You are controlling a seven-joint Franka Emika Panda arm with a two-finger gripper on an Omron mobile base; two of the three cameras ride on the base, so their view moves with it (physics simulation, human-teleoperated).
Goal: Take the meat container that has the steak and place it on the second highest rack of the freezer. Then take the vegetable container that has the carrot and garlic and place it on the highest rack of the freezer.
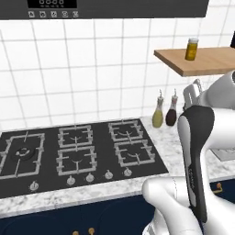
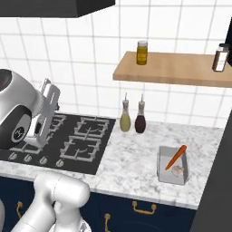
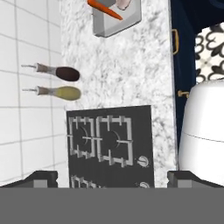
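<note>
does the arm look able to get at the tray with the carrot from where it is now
Probably yes. The vegetable container sits in the open on the marble counter, nothing stacked on or crowding it; the two bottles stand apart near the wall. The gripper is open but off over the stove.

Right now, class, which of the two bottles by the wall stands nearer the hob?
The yellow bottle. It stands at the hob's edge; the dark bottle beside it is farther along the counter, toward the tray.

Arm [image 1: 197, 151]: glossy white rounded shells with black joint sections. One long black inlay strip bears small pale lettering, illegible. Gripper [image 2: 45, 111]: light grey, flat-sided, with dark finger tips [image 3: 41, 178].
</note>
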